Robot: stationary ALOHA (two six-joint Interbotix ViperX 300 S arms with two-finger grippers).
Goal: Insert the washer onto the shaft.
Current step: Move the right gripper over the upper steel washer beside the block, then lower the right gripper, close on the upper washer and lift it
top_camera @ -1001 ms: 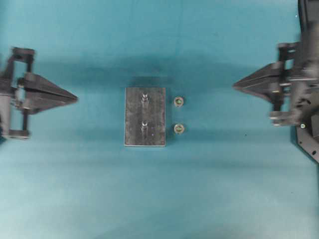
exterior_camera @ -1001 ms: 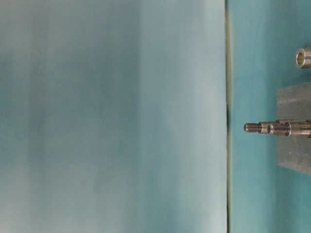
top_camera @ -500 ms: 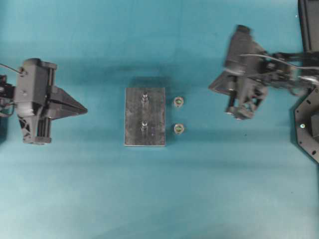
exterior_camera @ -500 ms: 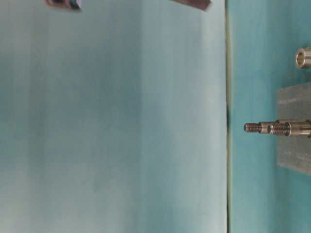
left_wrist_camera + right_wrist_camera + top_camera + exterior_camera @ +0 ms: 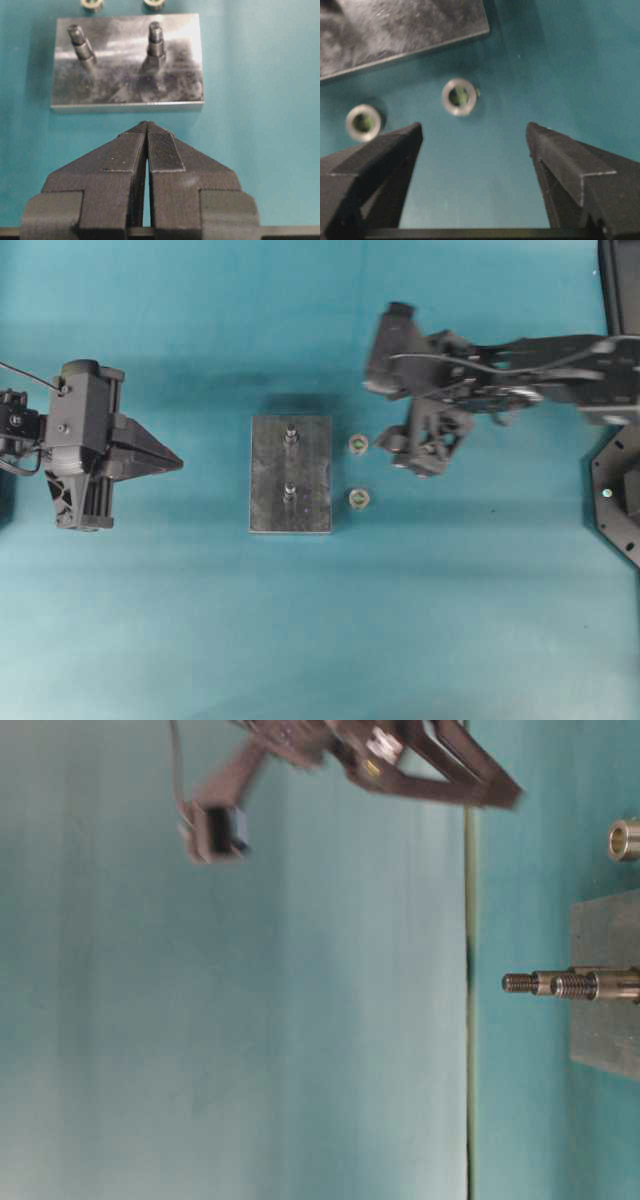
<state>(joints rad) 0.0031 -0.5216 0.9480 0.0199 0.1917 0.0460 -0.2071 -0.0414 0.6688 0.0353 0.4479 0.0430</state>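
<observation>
Hovering near two washers (image 5: 459,96), right gripper (image 5: 475,145) spread wide; no writing visible.

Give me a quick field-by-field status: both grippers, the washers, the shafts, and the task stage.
left gripper: shut, empty, facing the metal block from a distance
right gripper: open, empty, hovering near the washers
upper washer: on the table beside the block, untouched
lower washer: on the table beside the block, untouched
shafts: two, upper shaft and lower shaft, both upright on the block and bare
task stage: no washer picked up yet
</observation>
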